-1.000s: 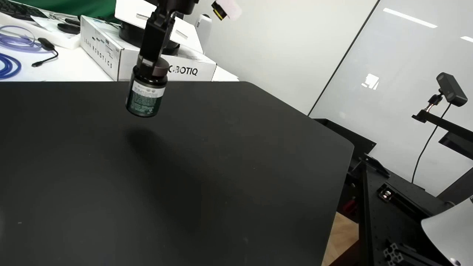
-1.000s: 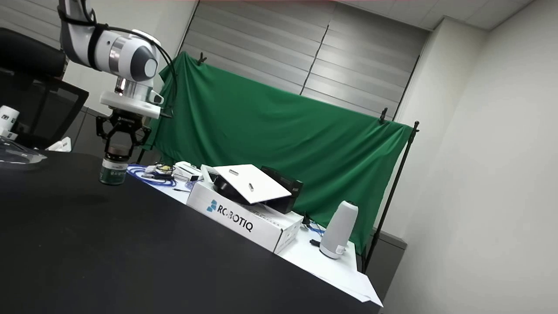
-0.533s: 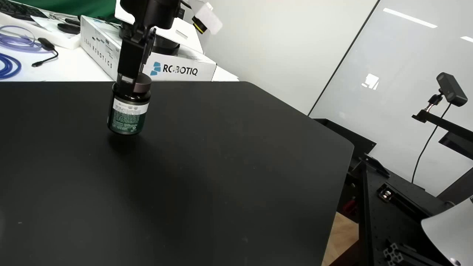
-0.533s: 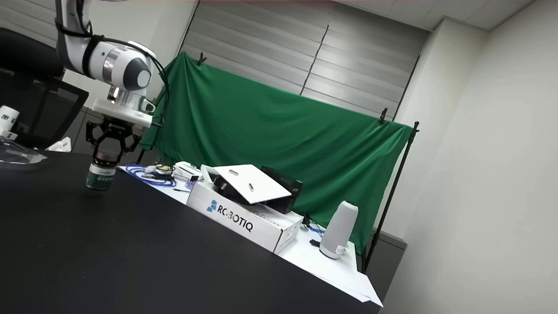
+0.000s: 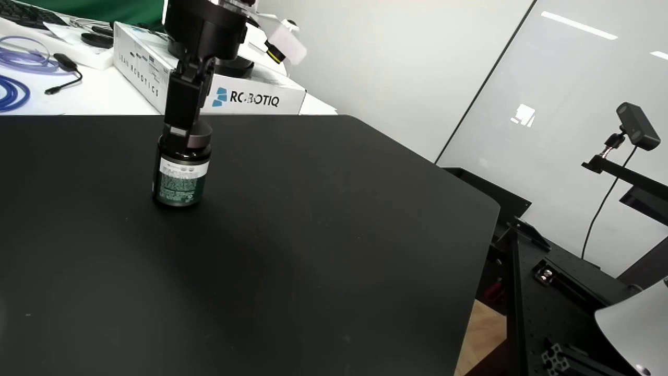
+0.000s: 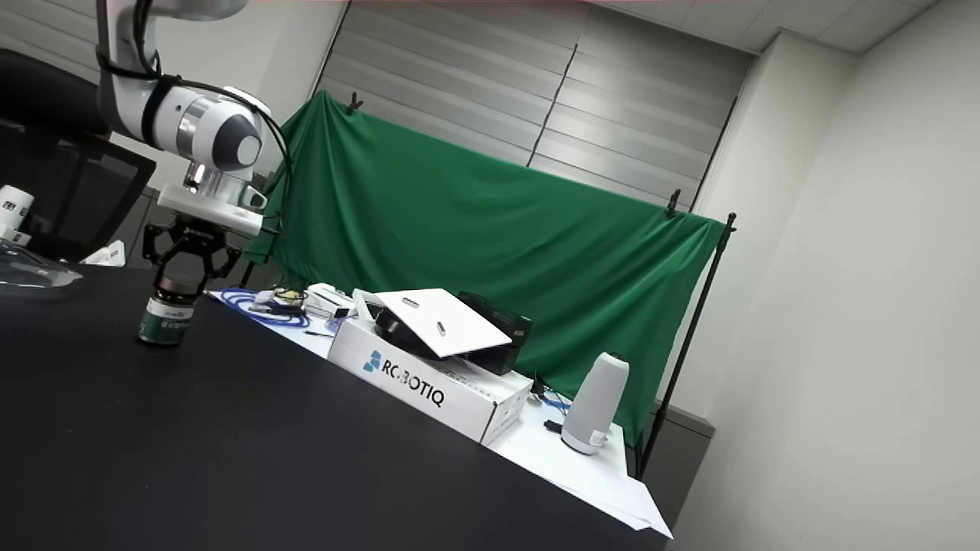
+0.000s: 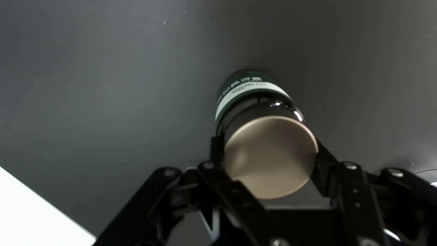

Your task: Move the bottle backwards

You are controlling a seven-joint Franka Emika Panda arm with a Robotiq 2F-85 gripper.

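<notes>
The bottle (image 5: 181, 180) is small and dark, with a green label, a white band and a brown cap. It stands nearly upright, its base at or just above the black table (image 5: 323, 235). My gripper (image 5: 182, 141) comes down from above with its fingers closed round the cap and neck. An exterior view also shows the bottle (image 6: 164, 321) under the gripper (image 6: 180, 285) at the far left. In the wrist view the cap of the bottle (image 7: 251, 89) fills the space between the fingers of the gripper (image 7: 269, 153). The far side of the bottle's base is hidden.
A white Robotiq box (image 5: 141, 68) with a white plate on it stands on a white table behind the black table's back edge; it also shows in an exterior view (image 6: 421, 386). Blue cables (image 5: 13, 94) lie at the back left. A clear plastic bag (image 6: 34, 268) lies at the table's far left.
My gripper has carried the bottle down to the table and toward the left in both exterior views. The gap between bottle and shadow has closed, and the bottle has become more upright.
</notes>
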